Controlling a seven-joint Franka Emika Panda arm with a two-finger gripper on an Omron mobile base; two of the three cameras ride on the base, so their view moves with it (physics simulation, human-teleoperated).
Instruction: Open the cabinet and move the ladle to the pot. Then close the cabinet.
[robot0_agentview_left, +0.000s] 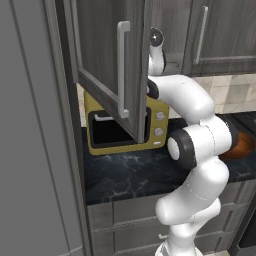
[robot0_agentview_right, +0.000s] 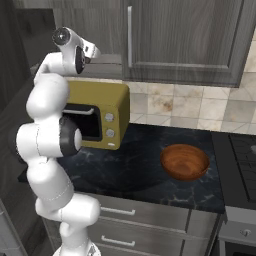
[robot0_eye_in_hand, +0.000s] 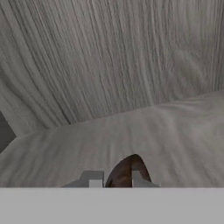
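The cabinet door (robot0_agentview_left: 100, 60) stands swung open, its long silver bar handle (robot0_agentview_left: 122, 70) facing me. My arm reaches up behind that door into the cabinet, wrist (robot0_agentview_right: 75, 47) at shelf height. Inside, the hand view looks along the wood-grain shelf and back wall. My gripper (robot0_eye_in_hand: 117, 180) is shut on the ladle (robot0_eye_in_hand: 125, 169), a dark brown rounded piece wedged between the two grey fingertips (robot0_eye_in_hand: 92, 179). Most of the ladle is hidden below the frame edge. The pot is out of view.
A yellow microwave (robot0_agentview_right: 100, 115) sits on the dark marble counter (robot0_agentview_left: 130, 170) right under the open cabinet. A reddish-brown wooden bowl (robot0_agentview_right: 184, 161) lies to the right, the stove (robot0_agentview_right: 240, 150) beyond it. A tall grey panel (robot0_agentview_left: 30, 150) walls off the left.
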